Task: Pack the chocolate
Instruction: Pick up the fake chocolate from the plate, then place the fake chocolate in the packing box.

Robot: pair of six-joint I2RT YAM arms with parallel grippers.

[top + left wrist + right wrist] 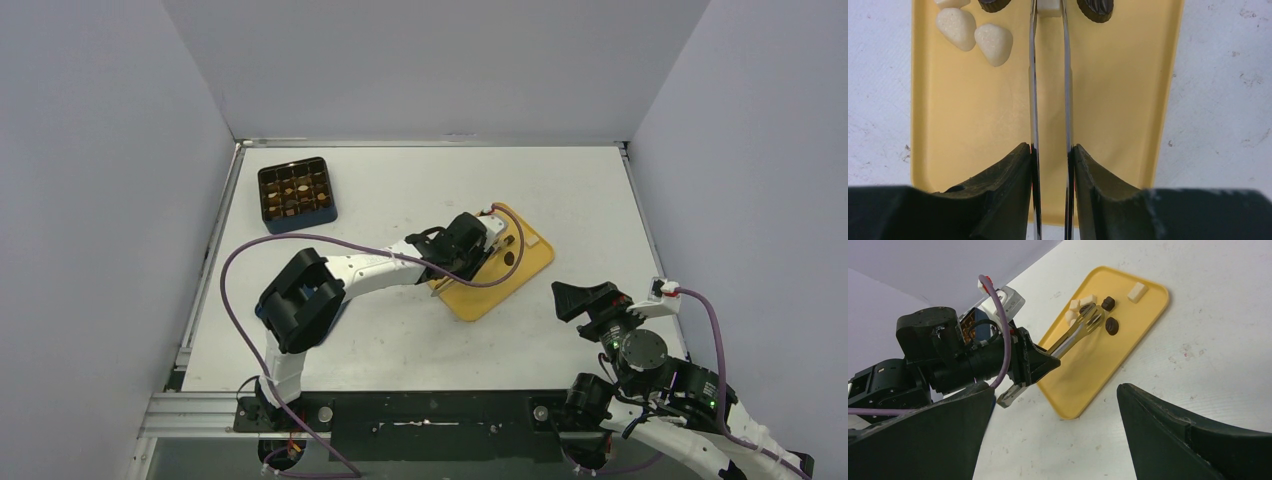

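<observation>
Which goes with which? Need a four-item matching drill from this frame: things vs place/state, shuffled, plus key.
Things:
1. tongs
2. right gripper
3. compartment box
4. white chocolate pieces

Place or state:
A. far-left corner of the table
B. lying on the yellow tray
C. clamped in the left gripper
D. open, holding nothing

Pairs: 1-C, 2-D, 3-A, 4-B

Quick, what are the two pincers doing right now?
Left pincer: shut on the tongs.
Right pincer: open, holding nothing.
</observation>
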